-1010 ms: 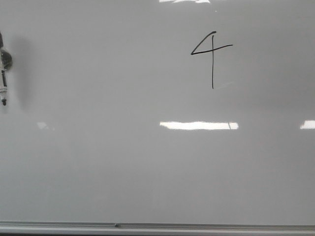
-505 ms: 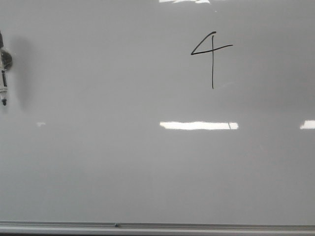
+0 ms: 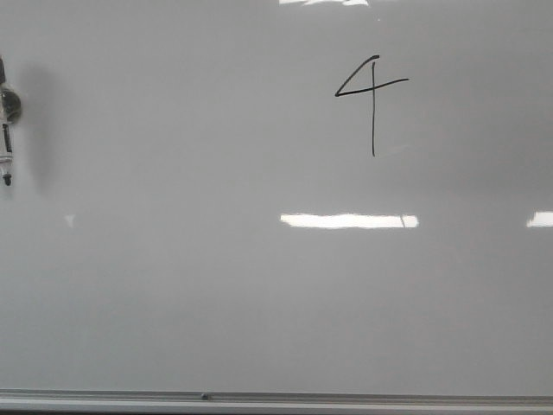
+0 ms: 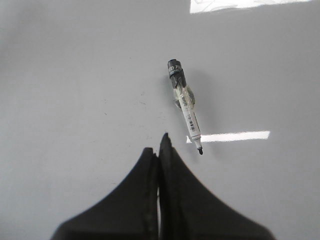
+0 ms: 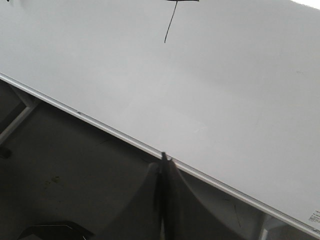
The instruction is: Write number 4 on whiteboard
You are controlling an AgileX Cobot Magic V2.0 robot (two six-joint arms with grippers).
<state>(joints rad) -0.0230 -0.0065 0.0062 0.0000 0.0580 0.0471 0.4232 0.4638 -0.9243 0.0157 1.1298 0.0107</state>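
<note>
The whiteboard fills the front view. A thin black number 4 stands at its upper right, and its stem's lower end shows in the right wrist view. An uncapped marker is held on the board by a round holder, also seen at the far left edge of the front view as the marker. My left gripper is shut and empty, a short way from the marker's tip. My right gripper is shut and empty, at the board's railed edge.
A grey metal rail runs along the board's near edge, seen as the rail in the right wrist view. Beyond it lie a dark floor and a pale frame leg. Bright light reflections lie on the board.
Only a faint glare patch at the board's left has shrunk. The marker and the 4 are where they were.
</note>
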